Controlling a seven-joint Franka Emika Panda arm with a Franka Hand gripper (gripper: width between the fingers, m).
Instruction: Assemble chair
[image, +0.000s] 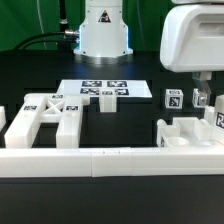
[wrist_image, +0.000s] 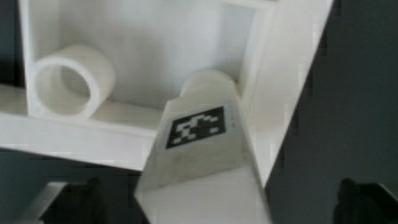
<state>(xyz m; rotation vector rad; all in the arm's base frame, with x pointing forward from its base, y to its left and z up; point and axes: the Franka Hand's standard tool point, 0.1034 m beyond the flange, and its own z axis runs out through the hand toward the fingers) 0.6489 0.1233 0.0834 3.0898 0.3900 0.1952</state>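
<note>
My gripper (image: 200, 100) hangs at the exterior view's right, just above the seat slab (image: 188, 132), a chair part with a round hole (wrist_image: 71, 82). In the wrist view a short white square post (wrist_image: 199, 150) with a tag stands between my dark fingers (wrist_image: 71, 200), and a gap shows on each side of it. The jaws stand open around it. A small tagged cube (image: 173, 99) stands just left of the gripper. The X-braced frame (image: 45, 115) lies at the exterior view's left. A small white block (image: 103, 105) sits near the middle.
The marker board (image: 100, 88) lies flat behind the middle, in front of the robot base (image: 103, 30). A long low white rail (image: 100, 160) runs along the front, with the parts behind it.
</note>
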